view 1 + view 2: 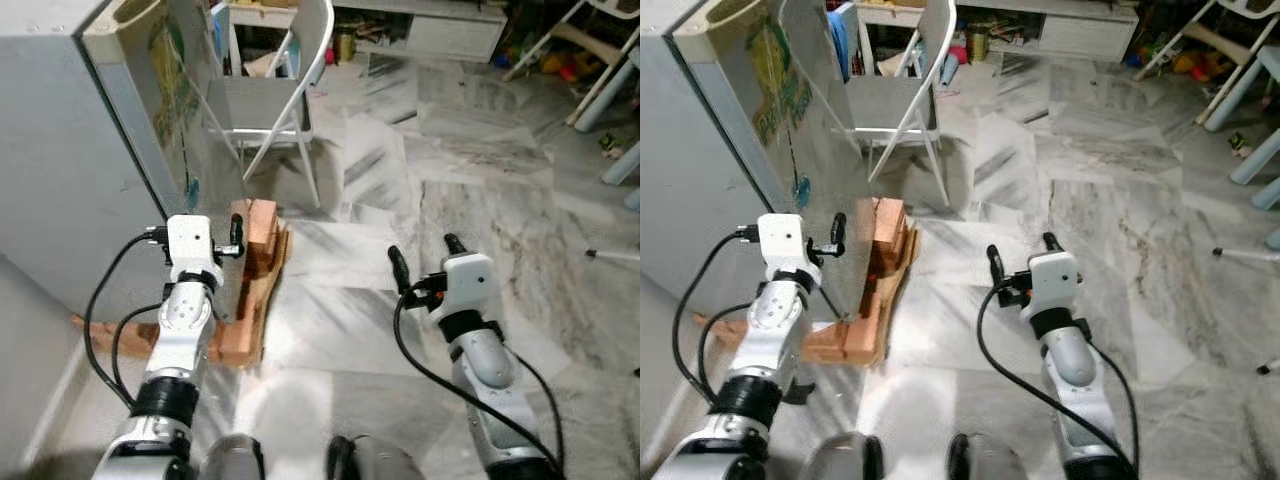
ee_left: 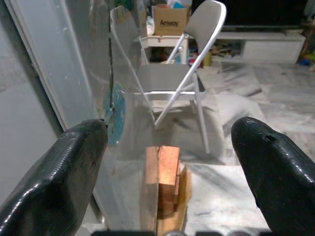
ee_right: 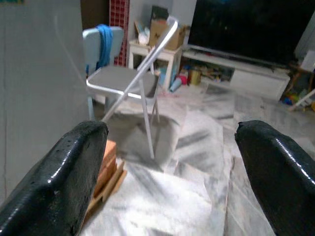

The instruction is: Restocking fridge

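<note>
The fridge (image 1: 60,150) stands at the left on the floor (image 1: 400,250). Wooden blocks (image 1: 255,270) lie at its front corner. A folding chair (image 1: 270,100) stands behind them.

Both arms reach forward, left hand (image 1: 232,238) and right hand (image 1: 424,256) spread wide, empty.

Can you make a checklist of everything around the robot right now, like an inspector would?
Surface: grey marble floor, bare ahead.
Job's things: fridge at the robot's left, plain side facing it; no food seen.
Clutter: stacked wooden blocks at the fridge's foot.
Grippers: left gripper open, aimed at the blocks; right gripper open over floor, empty.
Cables: black cable loops along the left arm, another along the right.
Surroundings: white folding chair, TV bench, toys beyond.
</note>
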`<state>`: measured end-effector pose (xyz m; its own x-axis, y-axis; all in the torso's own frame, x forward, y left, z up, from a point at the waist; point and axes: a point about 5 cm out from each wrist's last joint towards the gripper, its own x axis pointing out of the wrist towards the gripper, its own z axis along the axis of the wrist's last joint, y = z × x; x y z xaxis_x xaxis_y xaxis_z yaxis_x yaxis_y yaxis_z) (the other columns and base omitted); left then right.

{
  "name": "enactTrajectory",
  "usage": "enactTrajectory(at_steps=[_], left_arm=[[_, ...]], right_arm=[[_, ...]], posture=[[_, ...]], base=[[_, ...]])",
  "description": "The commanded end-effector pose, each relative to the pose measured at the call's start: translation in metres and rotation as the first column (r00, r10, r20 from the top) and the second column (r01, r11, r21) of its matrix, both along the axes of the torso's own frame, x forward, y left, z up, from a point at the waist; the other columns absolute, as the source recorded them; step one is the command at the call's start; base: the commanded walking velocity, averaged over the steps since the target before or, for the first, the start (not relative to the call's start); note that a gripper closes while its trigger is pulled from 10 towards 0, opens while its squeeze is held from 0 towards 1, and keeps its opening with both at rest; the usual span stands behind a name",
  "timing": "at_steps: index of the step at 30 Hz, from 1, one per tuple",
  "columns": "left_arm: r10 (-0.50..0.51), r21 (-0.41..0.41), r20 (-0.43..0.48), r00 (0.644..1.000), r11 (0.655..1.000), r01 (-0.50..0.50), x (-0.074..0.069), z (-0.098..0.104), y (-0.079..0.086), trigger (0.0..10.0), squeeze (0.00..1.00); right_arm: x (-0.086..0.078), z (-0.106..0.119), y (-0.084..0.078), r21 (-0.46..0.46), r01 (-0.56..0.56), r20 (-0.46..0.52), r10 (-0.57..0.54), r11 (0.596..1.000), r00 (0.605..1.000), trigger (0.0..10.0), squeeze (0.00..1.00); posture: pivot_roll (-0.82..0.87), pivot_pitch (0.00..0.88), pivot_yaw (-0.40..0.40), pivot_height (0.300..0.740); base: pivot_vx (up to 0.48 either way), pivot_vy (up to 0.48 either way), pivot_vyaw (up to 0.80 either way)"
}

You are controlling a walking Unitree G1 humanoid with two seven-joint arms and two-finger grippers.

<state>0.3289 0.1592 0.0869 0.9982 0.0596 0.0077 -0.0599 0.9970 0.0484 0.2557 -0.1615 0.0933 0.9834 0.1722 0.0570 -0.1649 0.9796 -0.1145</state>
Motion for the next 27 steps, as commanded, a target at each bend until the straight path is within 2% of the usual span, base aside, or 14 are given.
enactTrajectory(at_steps=[1, 5, 11, 13, 18, 24, 27], left_arm=[[0.051, 0.016, -0.001, 0.999, 0.999, -0.051, 0.003, 0.001, 0.008, 10.0, 0.00], [0.058, 0.003, 0.012, 0.998, 0.998, -0.058, 0.007, 0.005, 0.010, 10.0, 0.00], [0.029, -0.004, 0.033, 0.999, 1.000, -0.028, -0.004, 0.002, 0.011, 10.0, 0.00], [0.002, 0.008, 0.058, 0.998, 1.000, -0.003, -0.015, 0.001, 0.011, 10.0, 0.00], [0.034, -0.004, 0.066, 0.997, 0.999, -0.034, -0.043, -0.002, 0.021, 10.0, 0.00], [0.034, 0.008, 0.033, 0.999, 0.999, -0.034, -0.093, -0.005, 0.029, 10.0, 0.00], [0.037, 0.016, 0.013, 0.999, 0.999, -0.037, -0.100, -0.008, 0.033, 10.0, 0.00]], right_arm=[[-0.001, 0.006, 0.002, 0.002, -0.007, 0.012, 0.007, 1.000, 1.000, 10.0, 0.00], [-0.004, 0.011, 0.000, 0.004, -0.016, 0.016, 0.016, 1.000, 1.000, 10.0, 0.00], [-0.007, 0.016, 0.000, -0.015, -0.030, 0.038, 0.030, 0.999, 0.999, 10.0, 0.00], [-0.008, 0.019, 0.000, -0.011, -0.022, 0.045, 0.022, 1.000, 0.999, 10.0, 0.00], [-0.014, 0.021, 0.000, 0.010, -0.013, 0.032, 0.012, 1.000, 0.999, 10.0, 0.00], [-0.035, 0.024, -0.015, -0.012, 0.033, 0.038, -0.033, 0.999, 0.999, 10.0, 0.00], [-0.040, 0.023, -0.016, -0.011, 0.042, 0.028, -0.041, 0.999, 0.999, 10.0, 0.00]], posture=[[-0.03, 0.121, -0.036, 0.740], [-0.04, 0.129, -0.038, 0.740], [-0.04, 0.133, -0.030, 0.740], [-0.03, 0.134, -0.031, 0.740], [-0.01, 0.140, -0.030, 0.740], [0.00, 0.144, -0.032, 0.740], [0.00, 0.143, -0.029, 0.740]], base=[[0.000, 0.000, 0.00], [0.000, 0.000, 0.00], [0.000, 0.000, 0.00], [0.000, 0.000, 0.00], [0.000, 0.000, 0.00], [0.000, 0.000, 0.00], [0.000, 0.000, 0.00]])
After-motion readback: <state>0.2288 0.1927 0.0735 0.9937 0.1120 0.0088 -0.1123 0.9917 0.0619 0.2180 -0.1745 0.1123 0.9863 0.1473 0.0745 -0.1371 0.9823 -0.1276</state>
